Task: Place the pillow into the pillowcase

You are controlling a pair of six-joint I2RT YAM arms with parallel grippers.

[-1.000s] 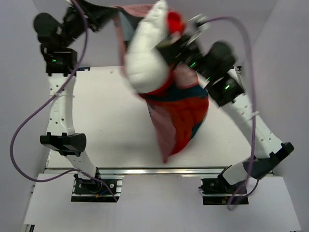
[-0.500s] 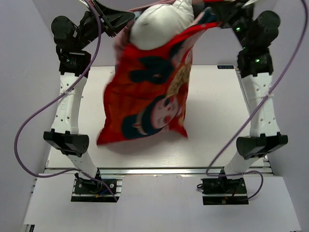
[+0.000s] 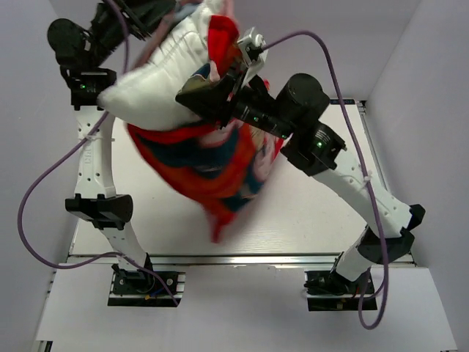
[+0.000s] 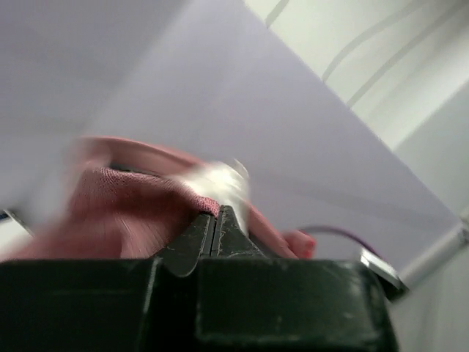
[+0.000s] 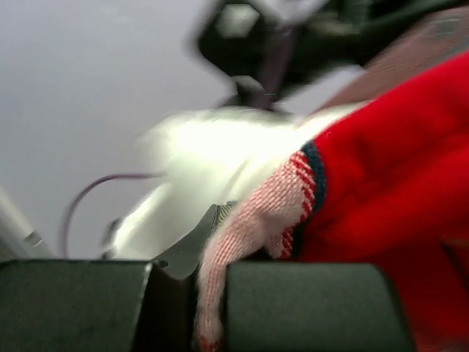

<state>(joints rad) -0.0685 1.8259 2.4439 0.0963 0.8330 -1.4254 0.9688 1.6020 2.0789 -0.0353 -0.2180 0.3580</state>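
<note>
The red-orange pillowcase (image 3: 220, 172) hangs in the air over the table, blurred by motion. The white pillow (image 3: 157, 88) sticks out of its upper end toward the left. My left gripper (image 3: 150, 11) is raised at the top left, shut on the pillowcase's pink edge (image 4: 132, 198). My right gripper (image 3: 220, 77) is raised mid-frame, shut on the pillowcase's other edge (image 5: 256, 213); the pillow (image 5: 198, 161) shows behind it.
The white table (image 3: 322, 213) lies below, bounded by purple walls. Purple cables (image 3: 33, 198) loop from both arms. The arm bases (image 3: 139, 282) sit at the near edge.
The right arm has swung from the far right to the middle, and the pillowcase with the pillow has swung leftward and bunched up. The pillow sticks out further left.
</note>
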